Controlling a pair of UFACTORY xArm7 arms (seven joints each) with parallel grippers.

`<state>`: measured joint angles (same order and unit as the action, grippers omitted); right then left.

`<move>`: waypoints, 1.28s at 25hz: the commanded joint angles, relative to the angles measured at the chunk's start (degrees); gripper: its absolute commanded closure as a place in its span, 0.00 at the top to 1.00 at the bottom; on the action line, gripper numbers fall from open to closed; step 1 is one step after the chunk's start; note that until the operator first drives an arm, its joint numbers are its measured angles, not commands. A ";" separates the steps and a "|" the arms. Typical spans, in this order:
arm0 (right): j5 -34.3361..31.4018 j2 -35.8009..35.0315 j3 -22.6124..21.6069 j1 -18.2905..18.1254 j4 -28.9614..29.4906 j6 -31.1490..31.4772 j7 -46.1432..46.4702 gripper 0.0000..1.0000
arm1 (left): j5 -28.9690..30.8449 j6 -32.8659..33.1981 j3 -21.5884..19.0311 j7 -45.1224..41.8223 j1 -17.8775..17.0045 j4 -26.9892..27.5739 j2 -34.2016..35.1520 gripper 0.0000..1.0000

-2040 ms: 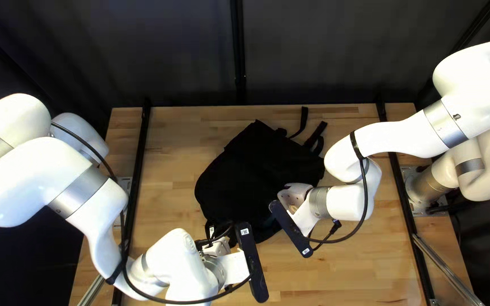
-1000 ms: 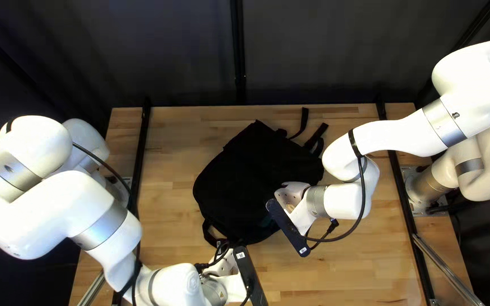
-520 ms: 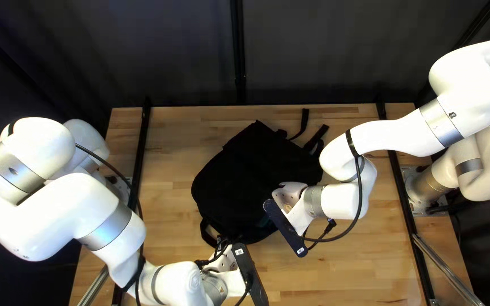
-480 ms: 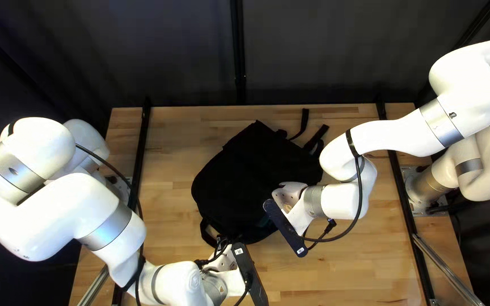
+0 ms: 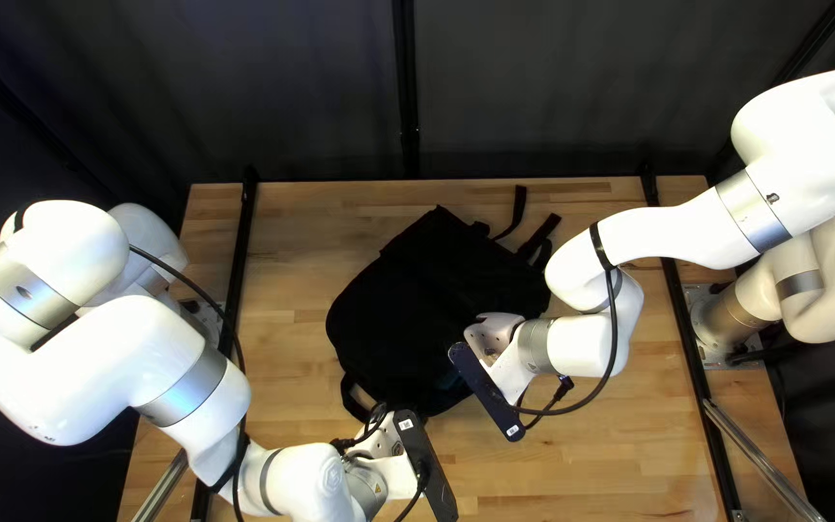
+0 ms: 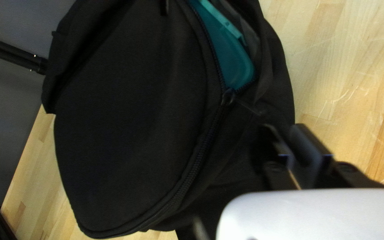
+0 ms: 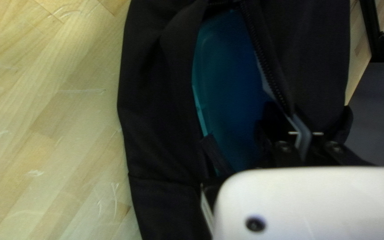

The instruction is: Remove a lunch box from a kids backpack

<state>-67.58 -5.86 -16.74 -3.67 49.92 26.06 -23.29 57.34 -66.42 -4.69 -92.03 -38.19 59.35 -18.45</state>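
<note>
The black backpack (image 5: 408, 300) lies on the table, partly unzipped. Its opening shows a teal lunch box inside, in the left wrist view (image 6: 234, 62) and the right wrist view (image 7: 223, 84). My left gripper (image 5: 384, 440) is at the bag's near end; from its own wrist, the gripper (image 6: 290, 138) is closing over black cloth, beside the zipper slider (image 6: 228, 96). My right gripper (image 5: 497, 338) is over the bag's right side; in its wrist view the gripper (image 7: 304, 129) is shut on the zippered edge of the opening, beside the lunch box.
Bag straps (image 5: 536, 235) trail toward the table's far edge. A loop of strap (image 5: 350, 394) lies close to my left gripper. Bare wooden table (image 5: 582, 464) shows nearer than my right gripper, and black rails (image 5: 237, 271) run along the sides.
My left gripper has come down and turned, exposing the strap loop. My right gripper and the backpack's near part have shifted slightly leftward in the top left view.
</note>
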 commanded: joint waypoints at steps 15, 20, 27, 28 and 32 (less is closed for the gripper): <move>3.46 3.21 -2.03 1.79 -4.77 1.31 -0.86 0.00 | -0.63 2.00 0.44 -0.20 1.26 -4.88 4.12 0.00; 4.81 3.97 -2.42 2.11 -5.66 1.58 -0.21 0.00 | -0.73 2.69 0.62 0.15 1.67 -5.48 4.65 0.00; 8.14 4.90 -2.97 2.55 -5.64 2.61 2.61 0.00 | -0.58 4.21 0.97 -0.39 2.28 -7.42 5.71 0.00; 8.46 4.99 -3.01 2.58 -5.63 2.71 2.93 0.00 | -0.58 4.29 1.00 -0.39 2.33 -7.75 6.02 0.00; 9.72 5.25 -3.15 2.70 -5.71 3.01 4.11 0.00 | -1.24 3.74 0.82 0.14 2.28 -9.80 8.47 0.00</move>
<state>-58.45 -0.69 -19.80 -1.05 44.24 28.91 -19.72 56.50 -62.34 -3.74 -92.19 -35.85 50.53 -11.17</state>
